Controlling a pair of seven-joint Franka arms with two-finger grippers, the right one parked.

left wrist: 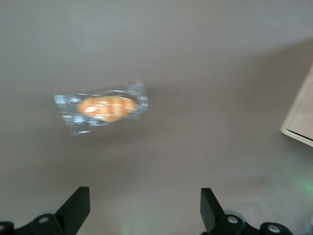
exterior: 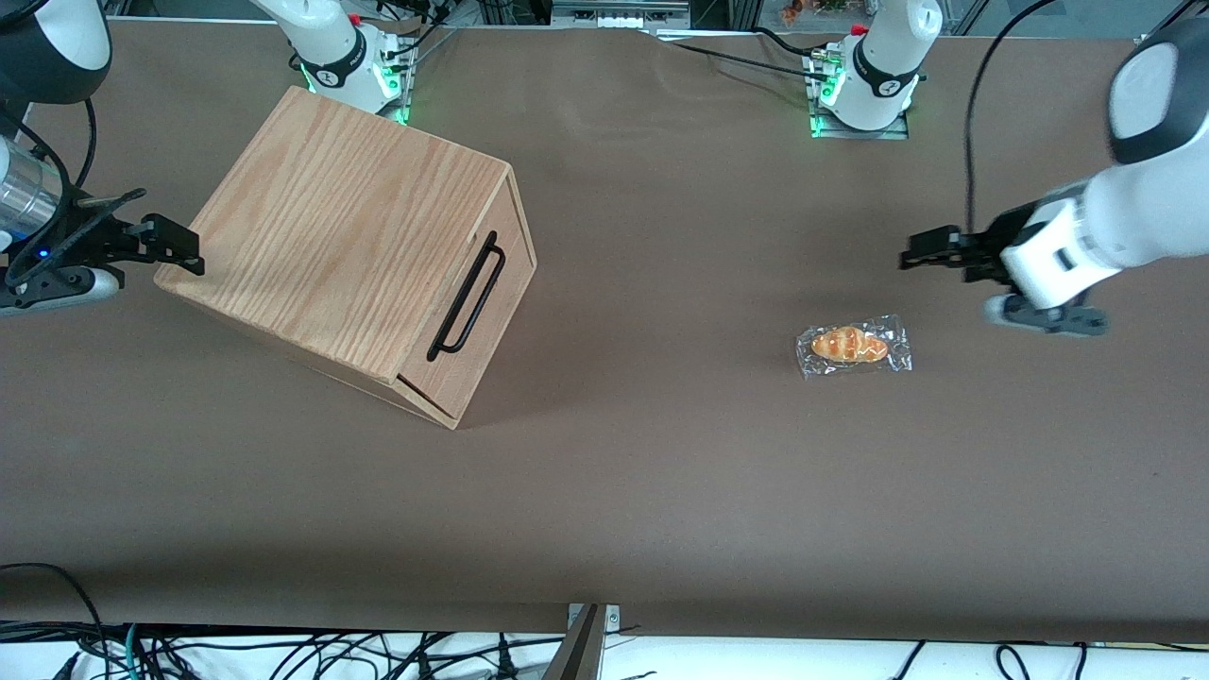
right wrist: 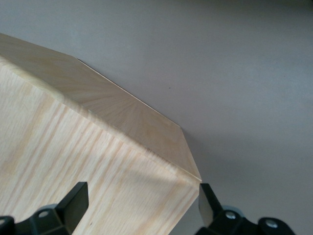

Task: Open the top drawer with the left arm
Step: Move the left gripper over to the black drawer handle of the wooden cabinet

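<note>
Top drawer [exterior: 477, 307] shut in the oak box [exterior: 345, 241].
Gripper [exterior: 911, 253] hangs at the box's 3 o'clock, well apart, jaws wide, empty; wrapped bread [exterior: 853, 346] below.

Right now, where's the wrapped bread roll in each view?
Front view: wrapped bread roll on the brown table, toward the working arm's end, just nearer the camera than the open left pincer.
Left wrist view: roll on the table, ahead of the pincer fingers.
Right wrist view: not in it.
Shared landmark: oak box, its corner also seen from the left wrist.
</note>
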